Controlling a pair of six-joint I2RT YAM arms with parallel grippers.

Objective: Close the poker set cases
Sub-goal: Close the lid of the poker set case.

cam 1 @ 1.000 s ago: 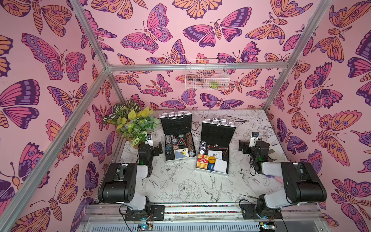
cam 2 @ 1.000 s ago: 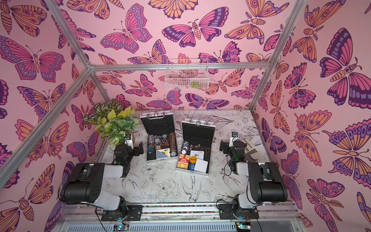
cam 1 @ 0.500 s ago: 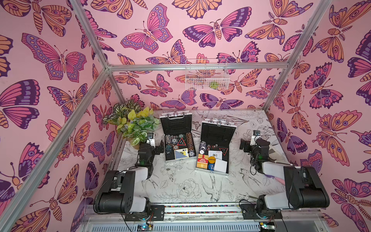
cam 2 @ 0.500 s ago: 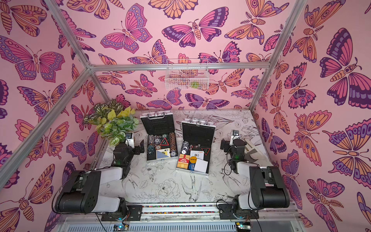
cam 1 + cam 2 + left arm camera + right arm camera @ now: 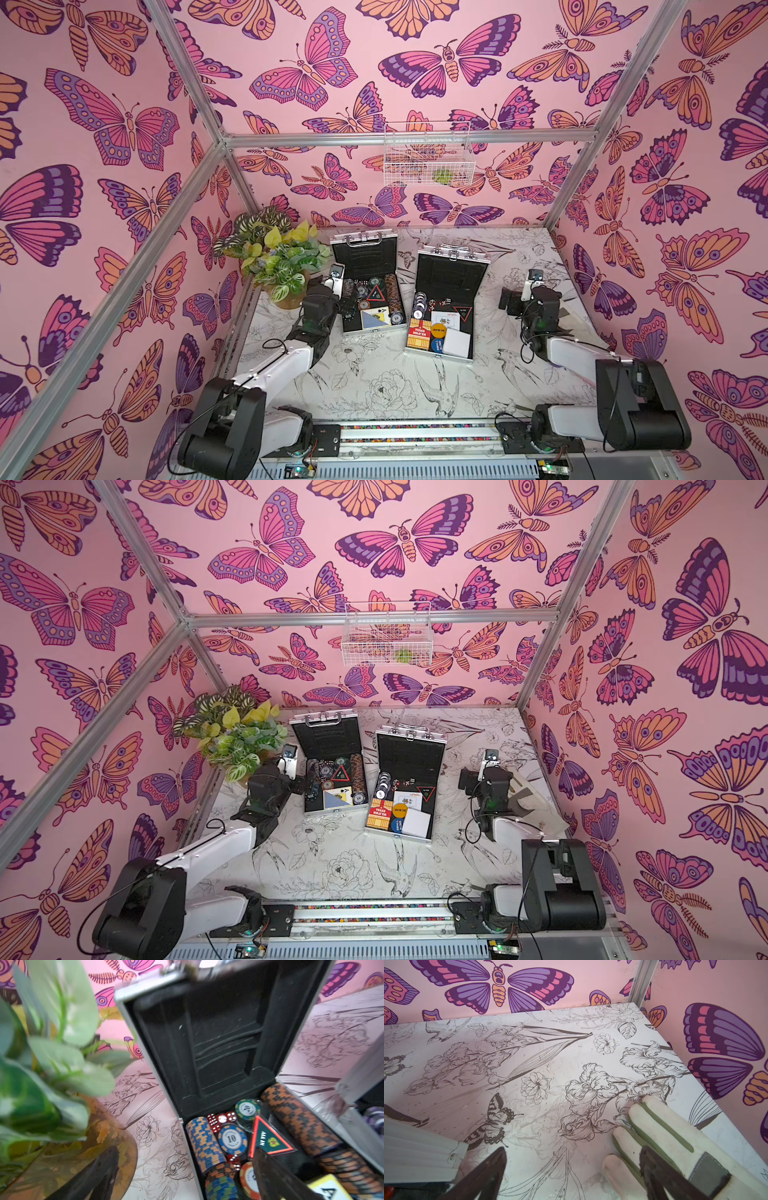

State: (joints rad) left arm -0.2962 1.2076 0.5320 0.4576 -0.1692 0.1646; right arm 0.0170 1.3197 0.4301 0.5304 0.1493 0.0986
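Both poker set cases lie open on the table with their black-lined lids raised towards the back wall. The left case (image 5: 368, 286) (image 5: 328, 766) holds chips, dice and cards; its lid (image 5: 218, 1043) fills the left wrist view. The right case (image 5: 446, 307) (image 5: 405, 787) holds chips, card boxes and a white pad. My left gripper (image 5: 345, 299) (image 5: 185, 1149) is open at the left case's near left side, one finger over the chips. My right gripper (image 5: 509, 297) (image 5: 573, 1148) is open over the table, to the right of the right case, whose ribbed silver wall (image 5: 415, 1151) shows beside it.
A potted plant (image 5: 278, 257) (image 5: 41, 1064) stands close against my left gripper at the table's back left. A white and green work glove (image 5: 532, 800) (image 5: 664, 1136) lies under my right gripper's outer finger near the right wall. A wire basket (image 5: 428, 158) hangs on the back wall.
The left arm has stretched forward and its gripper has risen. The grippers have stayed open and the case lids have not moved.
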